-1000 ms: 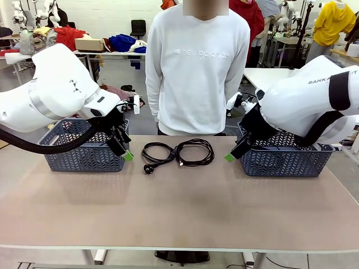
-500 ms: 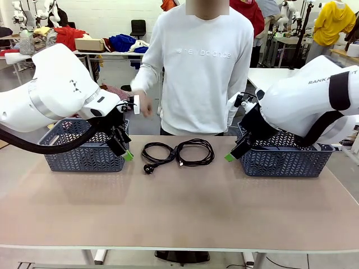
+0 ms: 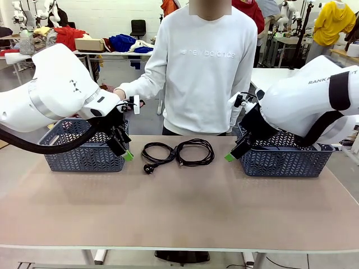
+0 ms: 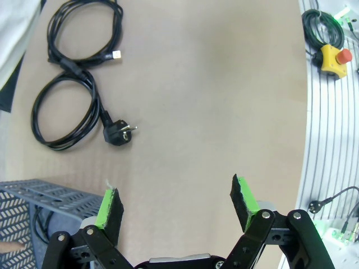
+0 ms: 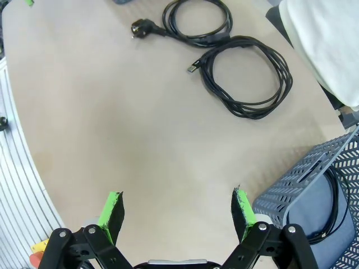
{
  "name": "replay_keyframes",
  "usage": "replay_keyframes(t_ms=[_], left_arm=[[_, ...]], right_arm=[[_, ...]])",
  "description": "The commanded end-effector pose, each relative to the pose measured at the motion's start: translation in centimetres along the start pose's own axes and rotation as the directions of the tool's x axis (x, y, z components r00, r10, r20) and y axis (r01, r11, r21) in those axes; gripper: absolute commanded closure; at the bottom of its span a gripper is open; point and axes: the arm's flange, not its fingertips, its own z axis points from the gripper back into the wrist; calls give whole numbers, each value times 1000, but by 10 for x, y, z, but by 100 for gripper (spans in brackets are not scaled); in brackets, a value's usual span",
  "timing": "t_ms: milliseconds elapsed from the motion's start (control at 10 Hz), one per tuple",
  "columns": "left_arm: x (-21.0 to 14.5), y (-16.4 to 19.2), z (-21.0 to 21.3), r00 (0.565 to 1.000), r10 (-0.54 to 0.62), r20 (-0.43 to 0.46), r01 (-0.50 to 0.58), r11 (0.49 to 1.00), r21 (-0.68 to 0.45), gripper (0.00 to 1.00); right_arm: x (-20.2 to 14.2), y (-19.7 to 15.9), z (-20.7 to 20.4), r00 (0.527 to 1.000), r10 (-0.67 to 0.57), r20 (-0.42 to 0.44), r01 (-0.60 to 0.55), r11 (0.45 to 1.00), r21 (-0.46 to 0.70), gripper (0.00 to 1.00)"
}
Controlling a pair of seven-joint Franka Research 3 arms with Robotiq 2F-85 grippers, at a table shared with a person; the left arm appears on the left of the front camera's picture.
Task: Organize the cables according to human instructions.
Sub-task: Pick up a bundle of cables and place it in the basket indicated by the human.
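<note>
Left hand [image 4: 175,196], right hand [image 5: 176,204]: both hover over surface [image 3: 179,213], jaws spread wide, nothing gripped. Far centre of surface: coiled cable with plug [image 3: 148,167] at left, touching second coiled cable [image 3: 196,163] at right. Flanking: left basket [image 3: 84,159], right basket [image 3: 280,162], black cord inside right one. Far side: person [image 3: 207,73], one arm stretched toward left

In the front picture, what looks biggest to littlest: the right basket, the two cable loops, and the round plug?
1. right basket
2. right loop
3. left loop, only a little smaller than the right loop
4. plug
</note>
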Motion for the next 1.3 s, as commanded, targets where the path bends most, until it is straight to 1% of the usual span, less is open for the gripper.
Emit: replay_keyframes(t_ms=[0,600,800,1000,1100,1200], left_arm=[[-1,1,1,1000,2,-1,-2,1000,-3,0],[0,0,0,1000,0,0,0,1000,0,0],[17,10,-14,999,-18,-41,18,1000,-2,0],[40,24,-35,993,-5,-122,4,1000,-11,0],[52,31,-46,988,11,-155,-12,1000,-2,0],[66,37,-60,978,33,-207,-28,999,24,0]], right_arm=[[0,-1,2,1000,-5,5,5,1000,-4,0],[0,-1,2,1000,-5,5,5,1000,-4,0],[0,-1,2,1000,-5,5,5,1000,-4,0],[0,-1,2,1000,-5,5,5,1000,-4,0],[0,-1,2,1000,-5,5,5,1000,-4,0],[0,-1,2,1000,-5,5,5,1000,-4,0]])
